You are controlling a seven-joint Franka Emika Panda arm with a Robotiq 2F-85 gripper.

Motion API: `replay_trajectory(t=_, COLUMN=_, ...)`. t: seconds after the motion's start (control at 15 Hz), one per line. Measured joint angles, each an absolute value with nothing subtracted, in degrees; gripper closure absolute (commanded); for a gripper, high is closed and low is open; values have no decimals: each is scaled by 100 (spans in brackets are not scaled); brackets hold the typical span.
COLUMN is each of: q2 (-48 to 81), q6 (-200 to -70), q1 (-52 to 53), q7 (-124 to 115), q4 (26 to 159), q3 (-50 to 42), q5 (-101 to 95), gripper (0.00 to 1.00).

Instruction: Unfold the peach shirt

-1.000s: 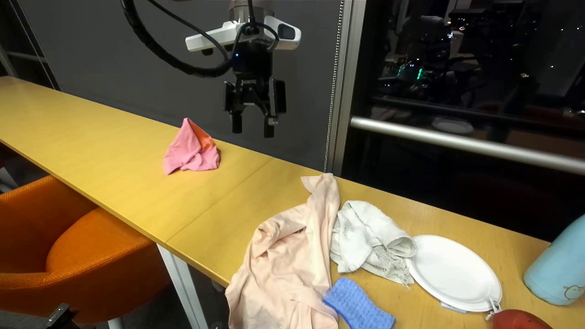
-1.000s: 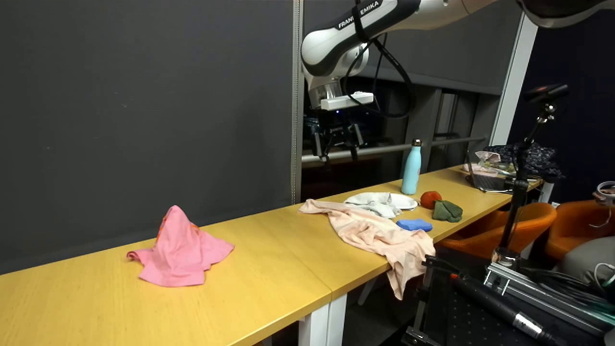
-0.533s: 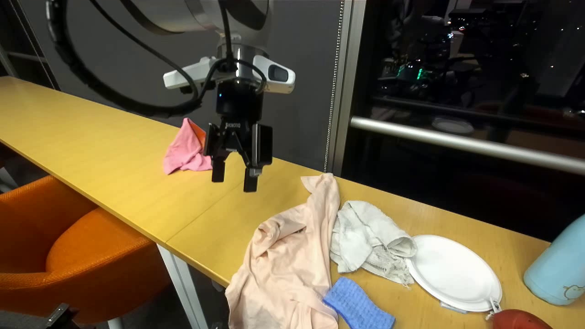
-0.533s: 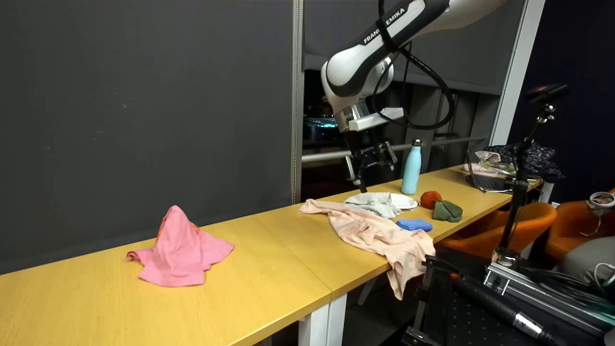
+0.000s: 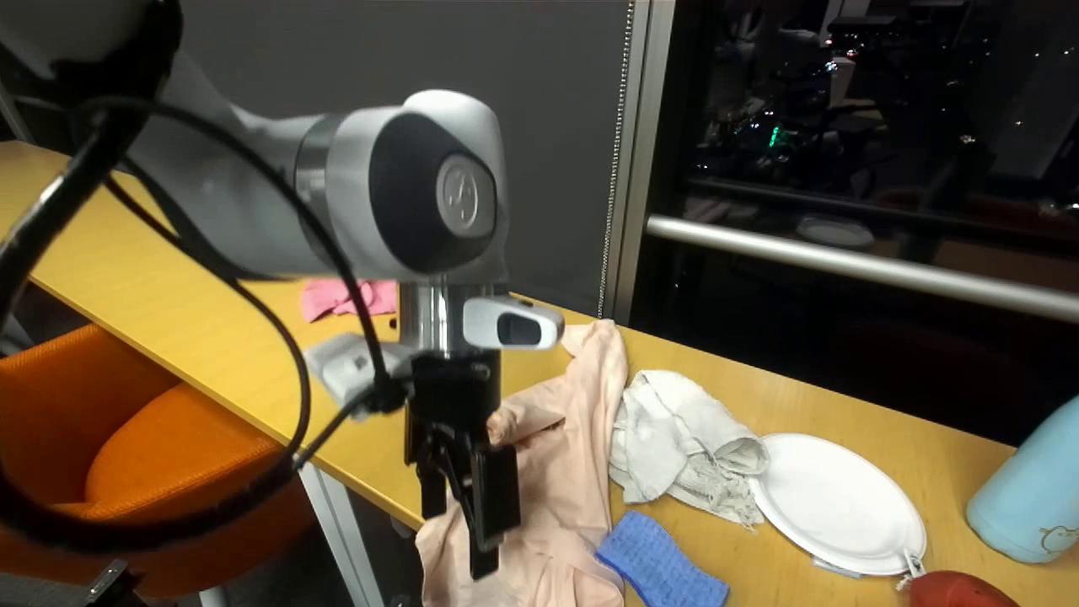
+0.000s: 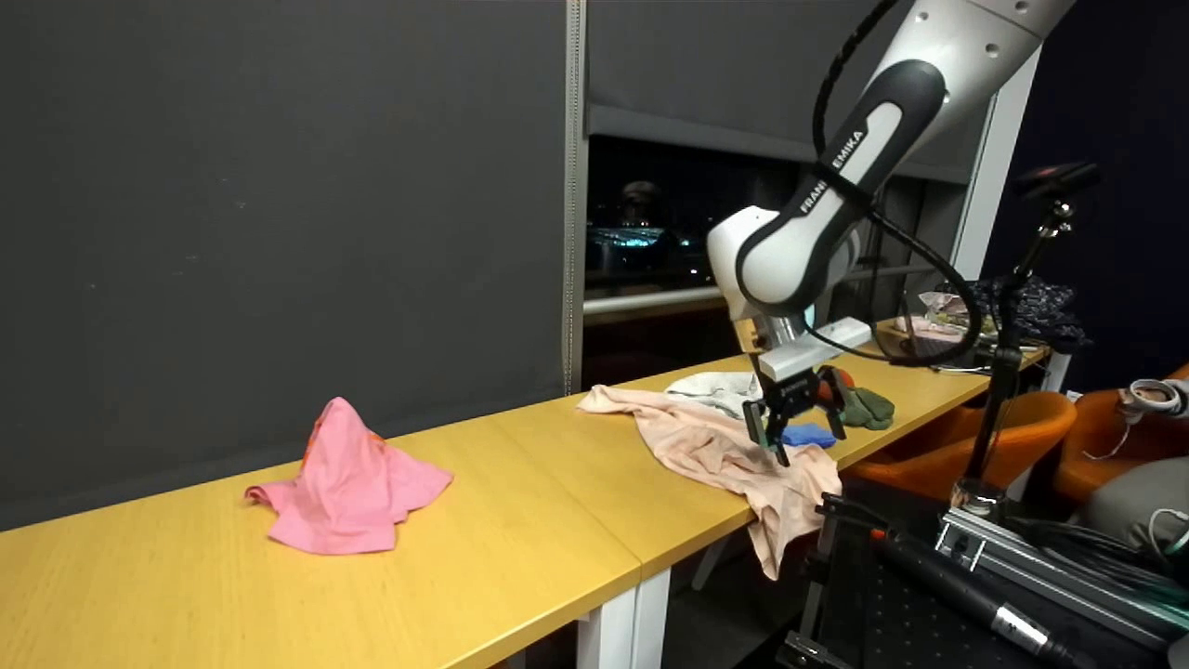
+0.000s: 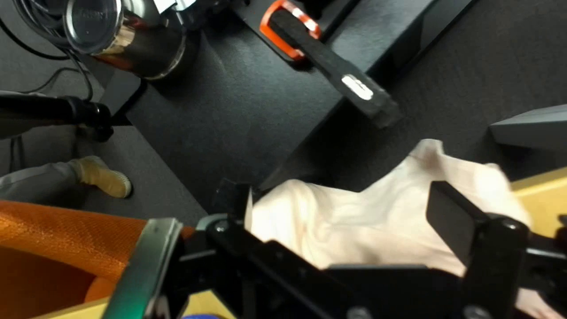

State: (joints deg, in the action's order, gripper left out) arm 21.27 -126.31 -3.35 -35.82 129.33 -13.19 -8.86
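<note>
Spread wide, the hand (image 5: pixel 459 533) hovers low over the peach shirt (image 5: pixel 563 506), above the end that drops past the edge of the tabletop (image 6: pixel 520 557); the wrist view shows fabric between the fingers (image 7: pixel 452 221) but nothing pinched, and whether a fingertip brushes the shirt I cannot tell. A second ago the hand was well above the shirt and away from this end, so it has swung down fast, while the shirt itself has not shifted: its body lies rumpled on the tabletop, one end gathered narrow, the other trailing over the edge. As I judge it, this is the approach to a grip, with the unfolding not yet done, since folds and a rolled bit show along the shirt. Closing here would likely catch the hanging end, and drawing that out might flatten the creases, though a pinch through several layers could bunch things more. Just beside the shirt sits a white towel (image 5: pixel 674 438), and a blue cloth (image 5: pixel 662 561) meets the shirt's edge near the hanging end; either could be dragged along by a pull. A pink cloth (image 6: pixel 348 492) lies well apart from the shirt and should be out of the way.
</note>
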Motion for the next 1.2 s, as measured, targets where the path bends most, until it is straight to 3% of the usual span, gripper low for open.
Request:
replay_trajectory(t=0.4, q2=2110, q6=-14420, q1=-303, q7=-4543, q4=14105, q3=-1979, q5=-1696, gripper=0)
replay_trajectory(t=1.2, q2=2302, q6=-14782, q1=-226, q7=-5368, q4=13393, q3=-2181, q5=-1796, gripper=0)
